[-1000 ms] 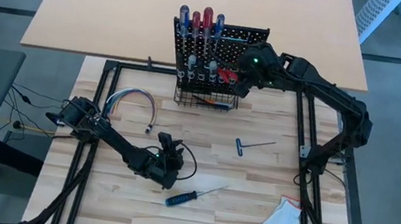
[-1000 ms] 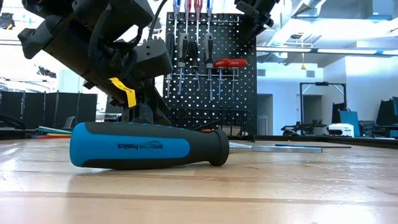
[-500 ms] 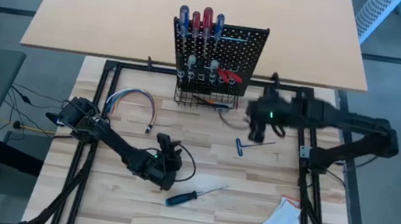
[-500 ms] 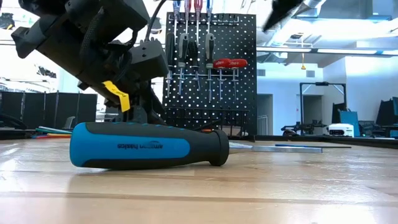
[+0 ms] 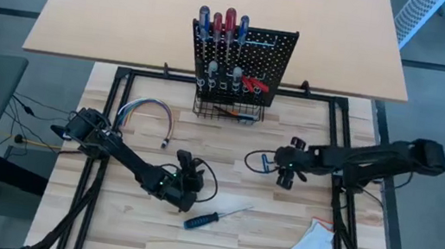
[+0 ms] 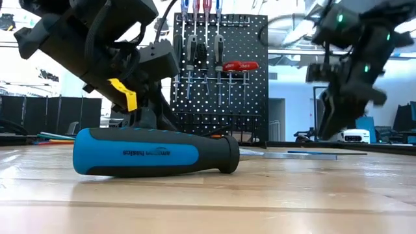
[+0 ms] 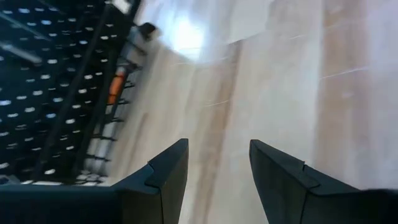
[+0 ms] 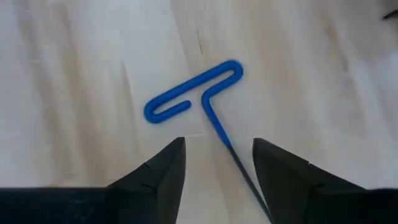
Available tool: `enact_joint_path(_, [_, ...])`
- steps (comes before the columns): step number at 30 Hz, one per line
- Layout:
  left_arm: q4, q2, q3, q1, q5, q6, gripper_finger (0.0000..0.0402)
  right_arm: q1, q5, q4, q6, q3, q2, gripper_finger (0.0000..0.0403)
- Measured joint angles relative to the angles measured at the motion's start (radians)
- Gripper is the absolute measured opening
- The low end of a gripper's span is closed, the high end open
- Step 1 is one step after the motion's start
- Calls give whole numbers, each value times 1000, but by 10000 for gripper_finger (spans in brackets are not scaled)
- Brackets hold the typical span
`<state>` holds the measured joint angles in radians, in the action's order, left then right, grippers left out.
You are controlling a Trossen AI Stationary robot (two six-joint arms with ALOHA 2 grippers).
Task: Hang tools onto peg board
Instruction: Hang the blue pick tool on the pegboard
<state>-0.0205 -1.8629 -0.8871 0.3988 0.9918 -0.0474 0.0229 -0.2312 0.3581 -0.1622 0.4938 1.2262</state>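
A: Right wrist view: where is the blue-handled T-shaped metal key?

B: On the pale wooden surface, just ahead of the right gripper, whose fingers stand apart, holding nothing. Its thin shaft runs back between them.

A: And the left gripper?

B: Parted and empty too, beside the blue-and-black screwdriver; the right arm is nearer the key.
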Motion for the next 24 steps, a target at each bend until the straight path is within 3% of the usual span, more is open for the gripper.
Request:
enact_joint_path(8, [-23,0,0,0,-43,5,164,23,18,-196,21,-4,253,119])
enact_joint_path(15, [-22,0,0,1,-43,-3,164,-15,-1,-434,-26,-11,358,13])
enact_joint_path(24, [-79,0,0,7,-41,9,164,-43,114,-815,-66,-20,403,1])
